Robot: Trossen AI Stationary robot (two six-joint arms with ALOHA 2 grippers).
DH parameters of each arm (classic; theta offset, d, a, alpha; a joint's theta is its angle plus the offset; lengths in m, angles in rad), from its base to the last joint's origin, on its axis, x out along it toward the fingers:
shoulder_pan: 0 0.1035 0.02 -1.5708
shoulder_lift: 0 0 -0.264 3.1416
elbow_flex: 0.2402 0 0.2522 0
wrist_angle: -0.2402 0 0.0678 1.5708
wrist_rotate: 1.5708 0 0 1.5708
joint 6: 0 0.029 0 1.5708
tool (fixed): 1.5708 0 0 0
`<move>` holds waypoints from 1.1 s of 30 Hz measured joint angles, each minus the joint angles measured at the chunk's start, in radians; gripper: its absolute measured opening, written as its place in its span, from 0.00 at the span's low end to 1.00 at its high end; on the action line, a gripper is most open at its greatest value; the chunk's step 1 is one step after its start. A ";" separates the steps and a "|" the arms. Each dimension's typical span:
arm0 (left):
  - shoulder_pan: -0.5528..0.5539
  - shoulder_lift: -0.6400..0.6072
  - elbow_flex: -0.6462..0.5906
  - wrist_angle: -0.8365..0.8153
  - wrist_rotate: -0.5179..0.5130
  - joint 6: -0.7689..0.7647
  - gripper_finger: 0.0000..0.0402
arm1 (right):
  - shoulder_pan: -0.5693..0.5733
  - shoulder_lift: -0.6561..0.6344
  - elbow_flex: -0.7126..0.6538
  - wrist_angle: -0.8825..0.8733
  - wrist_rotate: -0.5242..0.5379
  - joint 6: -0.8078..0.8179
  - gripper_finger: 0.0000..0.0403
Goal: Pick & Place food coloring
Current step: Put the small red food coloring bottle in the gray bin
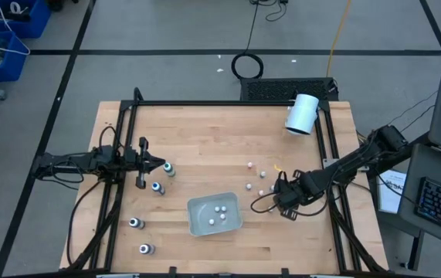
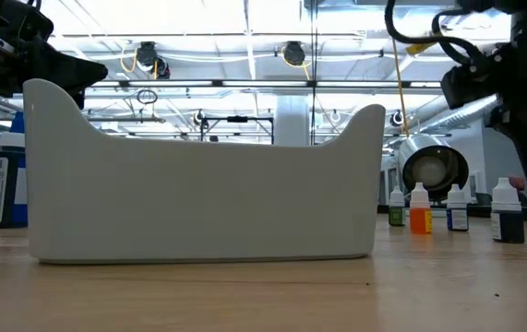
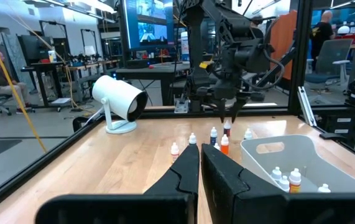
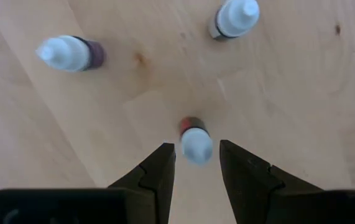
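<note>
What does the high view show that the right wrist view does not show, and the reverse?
Only the high view shows the whole table, the grey tray with small bottles inside, the white cylinder, four dark-bodied bottles near the left gripper, and both arms.

Only the right wrist view shows up close that a red bottle stands between the right gripper's fingers, with a gap on each side.

Both show the right gripper over loose bottles standing on the wood.

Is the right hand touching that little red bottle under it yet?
Apart. The right wrist view shows bare wood on both sides of the red bottle, between it and the right hand's open fingers.
</note>
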 joint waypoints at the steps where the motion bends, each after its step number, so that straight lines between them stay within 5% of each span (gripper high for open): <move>1: 0.000 0.000 0.000 0.000 0.000 0.000 0.06 | 0.000 0.000 -0.006 0.006 0.000 0.000 0.29; 20: 0.000 0.000 0.000 0.000 0.000 0.000 0.06 | -0.001 0.000 -0.047 0.073 0.001 0.004 0.29; 33: 0.000 0.000 0.000 0.000 0.000 0.000 0.06 | -0.002 0.000 -0.046 0.074 -0.023 -0.006 0.10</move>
